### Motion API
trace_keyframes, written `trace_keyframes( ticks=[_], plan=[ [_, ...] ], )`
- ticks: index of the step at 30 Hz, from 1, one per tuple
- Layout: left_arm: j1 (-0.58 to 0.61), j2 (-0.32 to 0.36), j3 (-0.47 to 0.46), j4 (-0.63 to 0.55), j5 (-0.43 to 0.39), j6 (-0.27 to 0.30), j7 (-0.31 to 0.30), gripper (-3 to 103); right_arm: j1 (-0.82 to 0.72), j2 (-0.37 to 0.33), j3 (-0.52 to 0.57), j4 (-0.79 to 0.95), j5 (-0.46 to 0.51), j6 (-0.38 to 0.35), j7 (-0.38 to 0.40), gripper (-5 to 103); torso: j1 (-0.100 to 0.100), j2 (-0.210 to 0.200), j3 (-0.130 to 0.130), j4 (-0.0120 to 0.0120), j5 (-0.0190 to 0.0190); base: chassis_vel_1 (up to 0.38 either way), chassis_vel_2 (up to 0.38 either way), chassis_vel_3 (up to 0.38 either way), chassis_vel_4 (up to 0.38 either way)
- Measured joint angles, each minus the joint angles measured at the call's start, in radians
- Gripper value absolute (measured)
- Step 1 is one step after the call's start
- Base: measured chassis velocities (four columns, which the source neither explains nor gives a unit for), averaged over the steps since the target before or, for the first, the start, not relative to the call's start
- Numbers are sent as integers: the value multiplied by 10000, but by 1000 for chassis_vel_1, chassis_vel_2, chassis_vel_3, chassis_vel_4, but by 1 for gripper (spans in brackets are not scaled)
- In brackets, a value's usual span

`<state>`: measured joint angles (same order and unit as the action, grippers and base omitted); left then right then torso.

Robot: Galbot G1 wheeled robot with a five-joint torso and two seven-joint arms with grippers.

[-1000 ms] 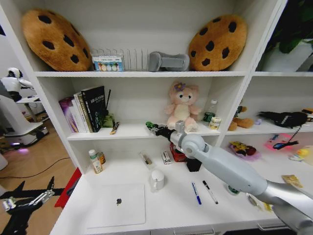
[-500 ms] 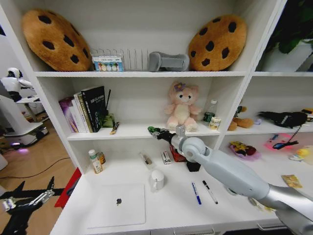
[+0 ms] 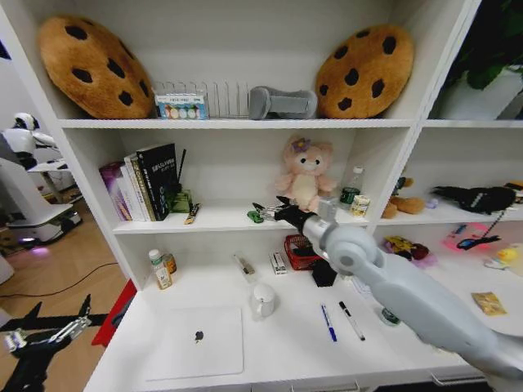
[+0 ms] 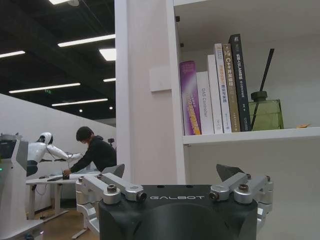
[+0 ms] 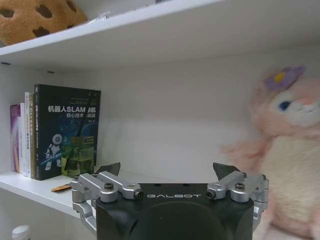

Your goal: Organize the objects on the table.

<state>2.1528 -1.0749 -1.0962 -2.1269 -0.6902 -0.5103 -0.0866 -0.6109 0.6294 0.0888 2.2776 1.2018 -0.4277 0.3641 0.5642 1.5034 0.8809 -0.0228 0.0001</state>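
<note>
On shelf edge, tiny green toy car (image 3: 256,216)

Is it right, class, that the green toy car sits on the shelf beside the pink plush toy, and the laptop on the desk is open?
One thing is wrong: the laptop is closed, its lid flat on the desk, as the head view shows. The green toy car does sit on the shelf beside the pink plush toy.

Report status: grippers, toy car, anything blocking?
Right gripper open, beside green toy car on middle shelf. Left gripper open, low off desk's left end. Pink plush close behind.
</note>
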Motion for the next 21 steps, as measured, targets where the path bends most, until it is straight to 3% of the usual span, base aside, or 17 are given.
trace_keyframes(
  ticks=[4,7,8,12,14,21],
  plan=[
    [0,0,0,0,0,0,1,100,-2895,-540,2699,1336,-346,88,434,100,-1,1,-1,1,0,0,0,0,0],
    [0,0,0,0,0,0,1,100,-3807,-440,3528,1834,-504,10,743,100,0,1,-1,3,-3,0,0,0,0],
    [0,0,0,0,0,0,0,100,-4687,-202,4211,2197,-588,-42,980,100,-1,1,-1,4,-3,0,0,0,0],
    [0,0,1,0,0,1,0,100,-6116,251,5082,2318,-1098,-78,1029,100,0,1,-1,3,-1,0,0,0,0],
    [-1,0,0,0,0,0,0,100,-7768,993,6048,2324,-1830,-21,880,100,-1,0,0,1,1,0,0,0,0],
    [0,0,0,0,0,0,2,100,-10385,2321,7482,2284,-2944,416,414,100,-1,1,-1,0,-2,0,0,0,0]
  ],
)
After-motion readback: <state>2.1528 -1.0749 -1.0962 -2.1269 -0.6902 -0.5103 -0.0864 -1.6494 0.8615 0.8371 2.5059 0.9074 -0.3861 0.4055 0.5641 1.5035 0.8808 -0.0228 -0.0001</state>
